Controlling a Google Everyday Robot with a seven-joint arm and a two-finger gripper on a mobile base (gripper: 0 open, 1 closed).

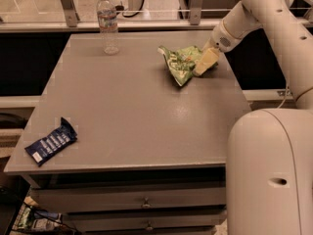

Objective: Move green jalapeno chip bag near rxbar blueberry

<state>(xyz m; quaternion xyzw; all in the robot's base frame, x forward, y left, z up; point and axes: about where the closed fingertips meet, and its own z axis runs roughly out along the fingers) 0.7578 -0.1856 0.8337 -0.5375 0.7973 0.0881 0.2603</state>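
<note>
Crinkly light-green jalapeno chip bag (pixel 179 65) lies on the far right part of the grey flat-topped counter (pixel 132 111), crumpled, one pointed corner aimed toward the counter's front. The pale yellowish pincer (pixel 205 62) on the white robot arm (pixel 254 13) sits at the bag's right edge, touching it or overlapping it. Whether the pincer is closed on the foil or only resting against it cannot be told from this view. The small flat dark navy-blue rxbar blueberry wrapper (pixel 51 143) lies at the near left corner, well apart from the bag, almost diagonally across the counter. A clear plastic water bottle (pixel 108 23) stands upright at the far edge, left of the bag and apart from it. Judgement on handling: the bag looks light, soft and mostly air, so it should lift with little force but will flop and swing under the pincer. The foil is likely slick and may slip out of a shallow pinch. Its contents are brittle, so a hard squeeze across the middle risks crushing them. The best hold appears to be a crimped seam or a gathered fold at the right-hand edge, where the material is doubled. Task looks barely begun: the bag has the whole diagonal of the counter to cross. The set-down should land just beside the blue wrapper, not on top of it.
</note>
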